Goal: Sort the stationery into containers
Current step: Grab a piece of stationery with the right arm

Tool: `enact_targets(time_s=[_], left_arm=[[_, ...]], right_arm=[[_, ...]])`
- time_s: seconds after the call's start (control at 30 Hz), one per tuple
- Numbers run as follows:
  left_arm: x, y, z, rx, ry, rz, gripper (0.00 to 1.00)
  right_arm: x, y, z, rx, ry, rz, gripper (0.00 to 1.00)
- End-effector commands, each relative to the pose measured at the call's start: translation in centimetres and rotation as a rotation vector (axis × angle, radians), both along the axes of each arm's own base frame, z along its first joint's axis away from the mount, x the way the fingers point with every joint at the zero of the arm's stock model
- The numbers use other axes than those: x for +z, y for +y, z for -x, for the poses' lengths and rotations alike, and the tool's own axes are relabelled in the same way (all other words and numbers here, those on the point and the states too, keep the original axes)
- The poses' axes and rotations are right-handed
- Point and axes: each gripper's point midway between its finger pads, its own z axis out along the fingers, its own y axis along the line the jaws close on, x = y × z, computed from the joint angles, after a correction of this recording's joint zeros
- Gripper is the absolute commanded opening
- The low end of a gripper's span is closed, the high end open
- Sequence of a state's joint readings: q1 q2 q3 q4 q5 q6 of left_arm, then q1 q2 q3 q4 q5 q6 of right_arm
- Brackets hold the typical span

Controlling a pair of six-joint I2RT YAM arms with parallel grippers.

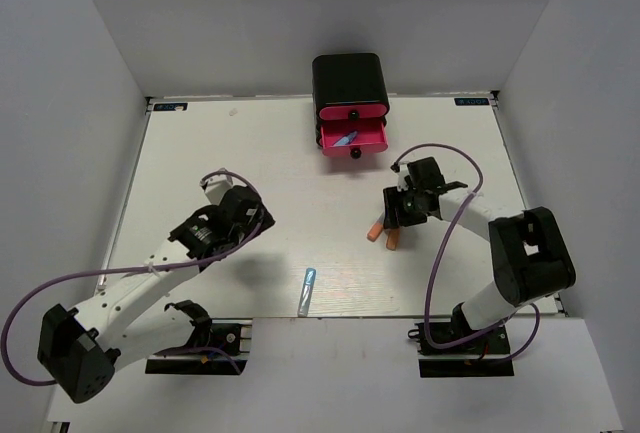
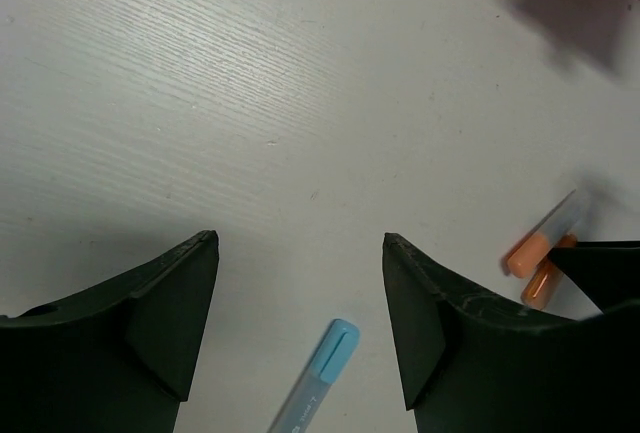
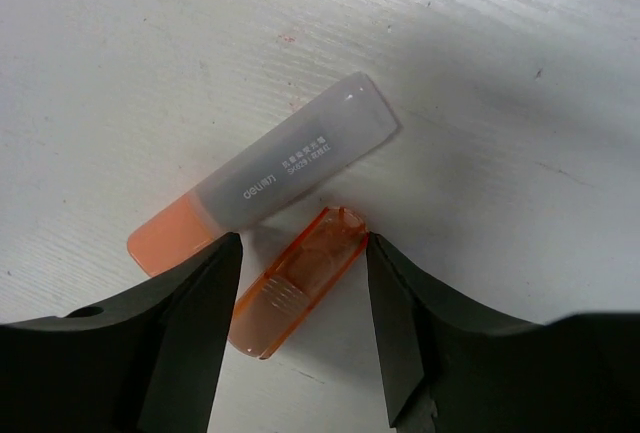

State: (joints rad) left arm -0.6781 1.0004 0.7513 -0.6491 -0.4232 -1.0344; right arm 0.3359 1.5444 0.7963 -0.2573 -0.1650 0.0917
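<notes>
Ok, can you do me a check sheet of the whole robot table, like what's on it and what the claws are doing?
Surface: table, white and wood-grained.
Job's things: black cabinet at the far edge, with one pink drawer pulled out and a blue pen inside; two orange markers lying side by side; light blue pen near the front edge.
Clutter: nothing seen.
Claws: left claw open and empty over bare table; right claw open, its fingers either side of the smaller orange one.
Cables: purple cable looped along each arm.
Surroundings: plain pale walls on three sides.
</notes>
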Motion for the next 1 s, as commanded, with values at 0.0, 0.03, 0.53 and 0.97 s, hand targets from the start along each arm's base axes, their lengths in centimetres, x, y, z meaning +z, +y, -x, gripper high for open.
enact_targets(time_s=[0.0, 0.03, 0.53, 0.97], left_arm=[[0.0, 1.2, 0.8, 0.038, 0.000, -0.013, 0.76], [-0.4, 1.3, 0.9, 0.038, 0.007, -0.019, 0.76], [-0.7, 1.2, 1.1, 0.032, 0.006, -0.009, 0.76], [-1.0, 0.5, 1.2, 0.008, 0.017, 0.019, 0.76]], right_arm=[[-1.0, -0.8, 0.7, -0.003, 0.050, 0.086, 0.58], [-1.2, -1.1, 1.1, -0.001, 0.062, 0.109, 0.56], [-1.2, -0.8, 3.4, 0.098, 0.091, 0.176, 0.51], [1.8, 1.4, 2.6, 0.225, 0.019, 0.096, 0.28]])
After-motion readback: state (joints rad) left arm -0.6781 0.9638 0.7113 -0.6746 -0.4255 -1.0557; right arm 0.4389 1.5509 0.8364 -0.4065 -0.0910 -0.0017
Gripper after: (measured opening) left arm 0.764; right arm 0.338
